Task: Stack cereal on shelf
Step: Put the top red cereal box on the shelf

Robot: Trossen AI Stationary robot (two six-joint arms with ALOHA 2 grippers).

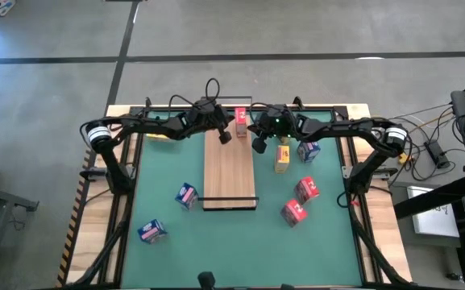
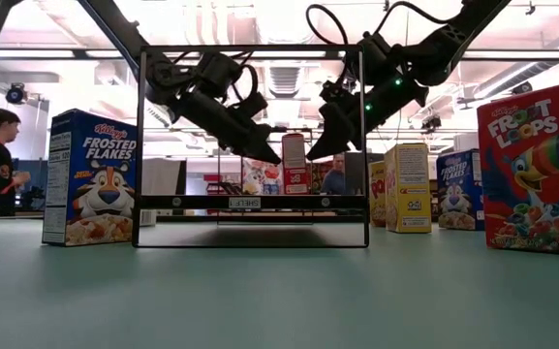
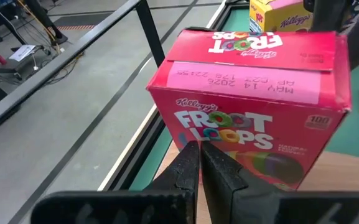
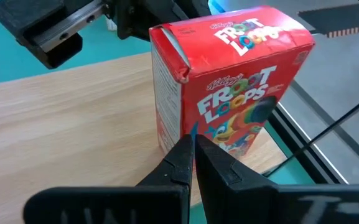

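High view: both clenched hands [image 1: 226,137] [image 1: 259,145] flank red box [image 1: 241,119] at shelf's [image 1: 230,173] far edge.

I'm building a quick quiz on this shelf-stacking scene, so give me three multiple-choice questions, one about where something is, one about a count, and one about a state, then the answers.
1. Where does the upright red Froot Loops box stand?
A. On the far end of the wooden shelf
B. On the green mat near the front edge
C. On top of a blue box

2. How many boxes stand on the shelf?
A. One
B. Three
C. Five

3. How are the fingers of the left gripper and right gripper?
A. Both wide open
B. Both shut and holding nothing
C. Each shut on a box

Answers:
1 A: the high view shows it on the board's far end, between the two grippers.
2 A: only that red box is on the board; the others sit on the mat.
3 B: both wrist views show the fingers pressed together, with the box in front of them.
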